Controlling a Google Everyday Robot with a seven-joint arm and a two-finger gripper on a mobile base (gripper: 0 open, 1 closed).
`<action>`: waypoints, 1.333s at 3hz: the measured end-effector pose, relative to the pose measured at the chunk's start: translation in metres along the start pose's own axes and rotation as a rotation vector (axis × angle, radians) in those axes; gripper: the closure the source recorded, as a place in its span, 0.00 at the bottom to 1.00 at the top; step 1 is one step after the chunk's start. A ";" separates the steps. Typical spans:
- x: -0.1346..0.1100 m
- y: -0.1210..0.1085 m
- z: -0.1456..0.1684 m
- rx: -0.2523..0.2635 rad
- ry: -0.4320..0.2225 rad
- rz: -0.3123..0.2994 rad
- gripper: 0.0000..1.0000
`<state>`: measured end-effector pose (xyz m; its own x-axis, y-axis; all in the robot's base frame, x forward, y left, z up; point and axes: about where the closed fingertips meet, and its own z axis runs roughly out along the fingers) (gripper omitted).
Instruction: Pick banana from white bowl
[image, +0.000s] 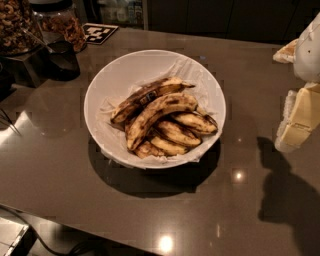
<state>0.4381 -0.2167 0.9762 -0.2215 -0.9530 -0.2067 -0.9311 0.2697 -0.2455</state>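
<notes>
A large white bowl (98, 89) lined with crinkled white paper stands in the middle of the brown glossy table. Several overripe, brown-spotted bananas (159, 111) lie piled in it, the top one running diagonally from lower left to upper right. My gripper (299, 119), white with pale yellow parts, hangs at the right edge of the view. It is to the right of the bowl, above the table, apart from the bowl and the bananas. It holds nothing that I can see.
Dark jars of nuts (15, 22) and a dark cup (62, 59) stand at the back left. A black-and-white tag (98, 32) lies behind the bowl. The table's front edge (60, 216) runs along the bottom left, with a cable (75, 247) below it.
</notes>
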 end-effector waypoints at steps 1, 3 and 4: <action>0.000 0.000 0.000 0.000 0.000 0.000 0.00; -0.027 0.008 -0.013 0.046 0.047 -0.092 0.00; -0.050 0.017 -0.013 0.021 0.057 -0.183 0.00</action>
<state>0.4292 -0.1664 0.9948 -0.0654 -0.9925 -0.1033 -0.9512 0.0932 -0.2942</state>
